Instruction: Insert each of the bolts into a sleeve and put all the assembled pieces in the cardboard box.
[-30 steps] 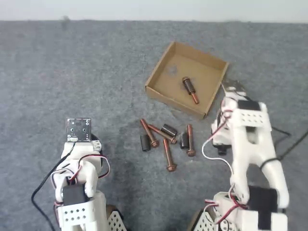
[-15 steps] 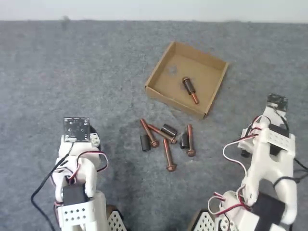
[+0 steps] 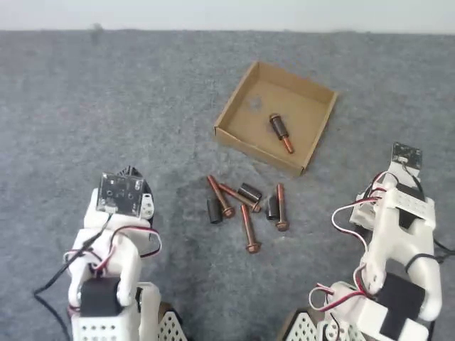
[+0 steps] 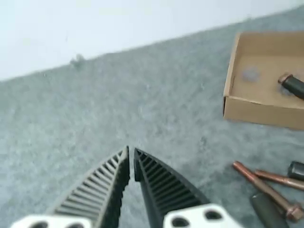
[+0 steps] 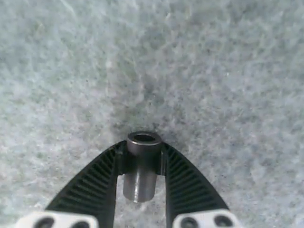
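The cardboard box (image 3: pixel 245 106) lies at the back centre and holds one bolt fitted in a dark sleeve (image 3: pixel 280 132). In front of it, several loose copper bolts (image 3: pixel 220 196) and three dark sleeves (image 3: pixel 214 210) are scattered on the carpet. My left gripper (image 4: pixel 131 156) is shut and empty, hovering over bare carpet left of the pile, with the box (image 4: pixel 247 109) and bolts (image 4: pixel 264 188) off to its right. My right gripper (image 5: pixel 142 151) is shut on a dark sleeve (image 5: pixel 141 171), held upright just above the carpet. The right arm (image 3: pixel 398 217) stands right of the pile.
Grey carpet covers the whole table, and a pale wall (image 3: pixel 227 13) runs along the far edge. The left arm (image 3: pixel 114 234) rises at the front left. Open carpet lies left of the box and between the two arms.
The right arm has drawn back from the box's near right corner toward the right edge, then held still. The left arm has tipped forward a little.
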### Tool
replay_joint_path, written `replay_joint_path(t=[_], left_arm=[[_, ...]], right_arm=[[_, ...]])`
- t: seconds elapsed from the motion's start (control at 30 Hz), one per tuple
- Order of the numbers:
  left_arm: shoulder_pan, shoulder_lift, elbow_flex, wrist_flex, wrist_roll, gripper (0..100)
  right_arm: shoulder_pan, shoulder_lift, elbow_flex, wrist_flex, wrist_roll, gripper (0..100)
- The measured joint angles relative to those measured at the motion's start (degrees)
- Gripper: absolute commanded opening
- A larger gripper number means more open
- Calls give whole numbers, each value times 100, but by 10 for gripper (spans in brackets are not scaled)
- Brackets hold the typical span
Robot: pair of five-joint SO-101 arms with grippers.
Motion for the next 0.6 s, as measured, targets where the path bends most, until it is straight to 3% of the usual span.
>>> replay_joint_path(t=[0.27,0.6], left_arm=[[246,2778,-1468,0,0,12],[2163,5160,-2593,-220,0,13]], right_arm=[[0,0,0,0,0,6],[0,0,0,0,0,6]])
